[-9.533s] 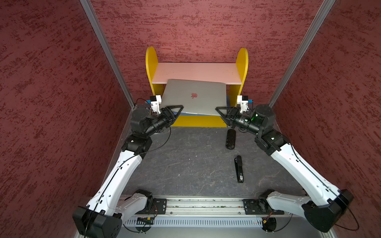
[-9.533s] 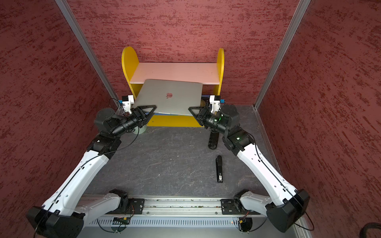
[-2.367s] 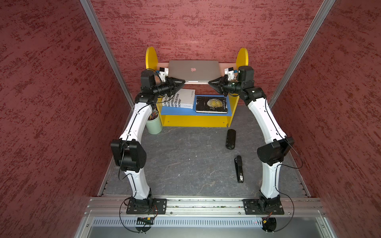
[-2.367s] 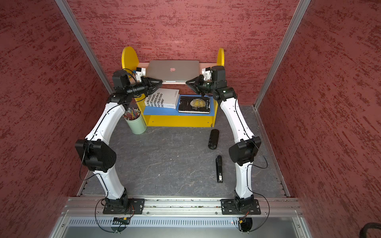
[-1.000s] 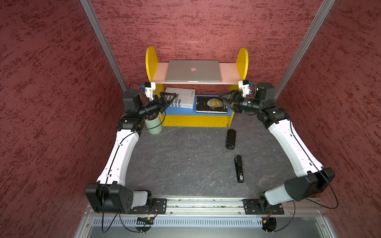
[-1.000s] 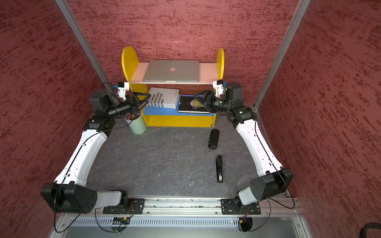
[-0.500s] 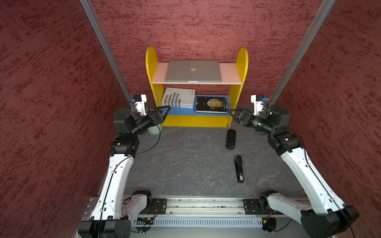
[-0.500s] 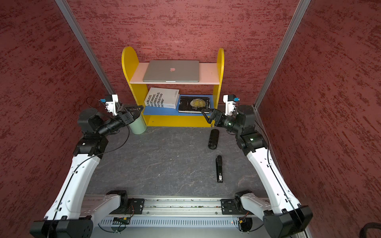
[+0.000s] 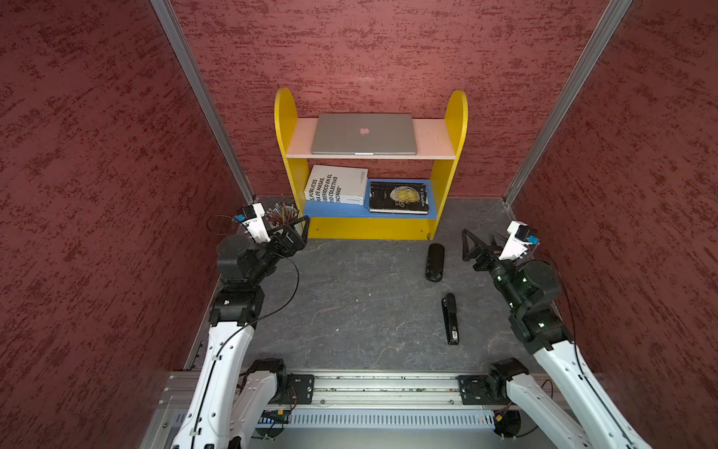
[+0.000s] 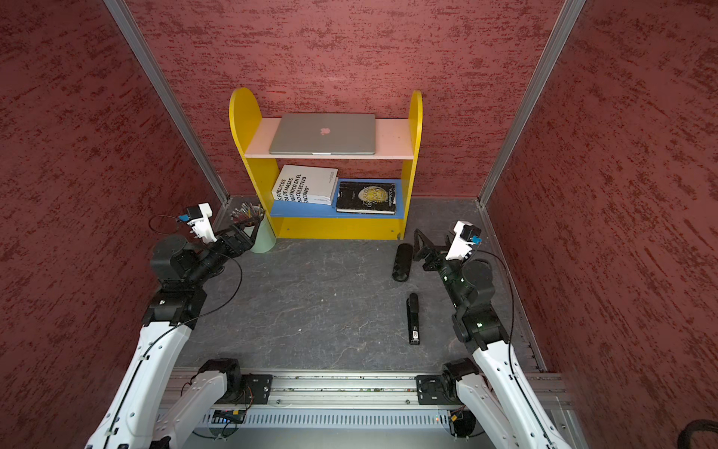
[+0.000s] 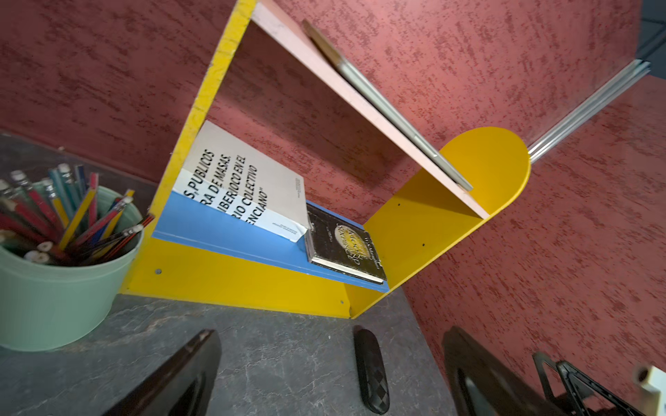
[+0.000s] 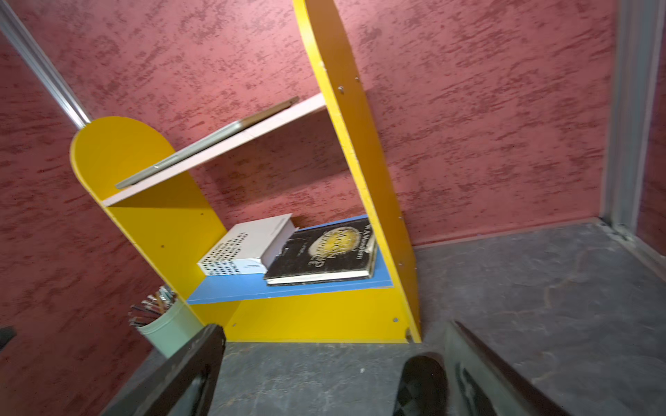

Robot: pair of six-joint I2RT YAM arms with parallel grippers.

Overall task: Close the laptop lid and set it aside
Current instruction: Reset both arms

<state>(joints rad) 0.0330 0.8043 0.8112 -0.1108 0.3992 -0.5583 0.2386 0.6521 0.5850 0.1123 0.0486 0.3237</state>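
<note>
Laptop (image 9: 364,134) lies flat on the pink top shelf (image 9: 433,140) of the yellow bookshelf (image 9: 450,116) against the back wall. Its lid (image 10: 342,124) is shut with the logo facing up, as both top views show. Neither arm touches it, and both stand well apart from it, high over the grey table (image 9: 349,303).

From the rail (image 9: 388,388), the left arm (image 9: 221,361) rises as a white link, bends at its black joints and reaches forward. The left gripper (image 9: 301,233) points toward the bookshelf's left foot, just beside the green pencil cup (image 10: 266,239).

The right arm (image 9: 559,365) mirrors this pose on the other side. The right gripper (image 9: 480,243) aims forward and inward, near a black oval case (image 9: 434,262) on the table. A black stapler (image 9: 450,318) lies closer to the rail.

In each wrist view the black fingers (image 11: 180,374) stand spread wide with nothing gripped between them. Both tools are fully parted and empty.
</note>
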